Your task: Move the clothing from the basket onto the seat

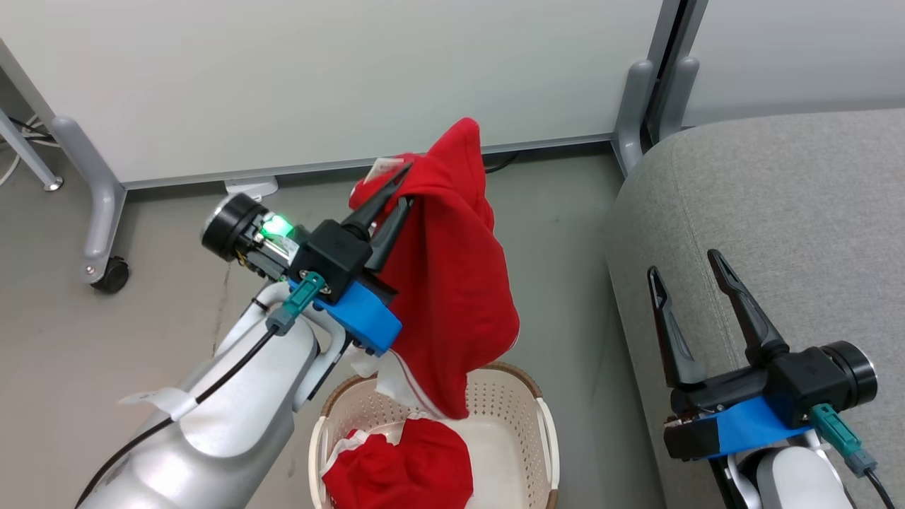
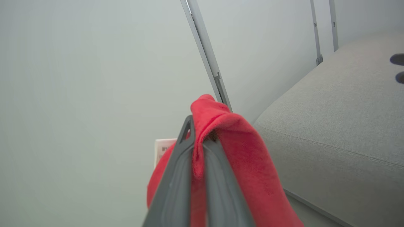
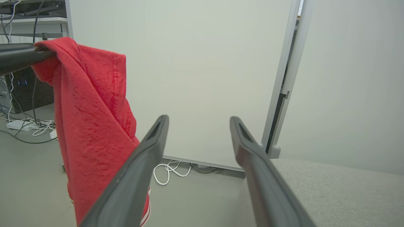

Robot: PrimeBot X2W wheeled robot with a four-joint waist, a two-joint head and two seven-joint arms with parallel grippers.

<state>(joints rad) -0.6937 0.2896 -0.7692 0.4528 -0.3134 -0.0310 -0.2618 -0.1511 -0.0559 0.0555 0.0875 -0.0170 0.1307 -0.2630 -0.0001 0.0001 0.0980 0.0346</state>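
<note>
Basket: one crumpled red fabric garment lay in your cream perforated plastic basket | Left: your left gripper pinched the second soft red garment, dangling above the basket | Right: your right gripper gaped empty over the grey upholstered seat | Progress: neither garment seated yet.

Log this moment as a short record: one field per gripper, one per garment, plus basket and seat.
left gripper: shut on the raised bright red fabric garment
raised garment: hangs from the fingers, lower end over the basket, beside the seat and not on it
second red garment: crumpled inside the cream perforated plastic basket
right gripper: open, empty, above the grey fabric sofa seat
seat: no clothing on the part in view
task state: neither garment on the seat yet
</note>
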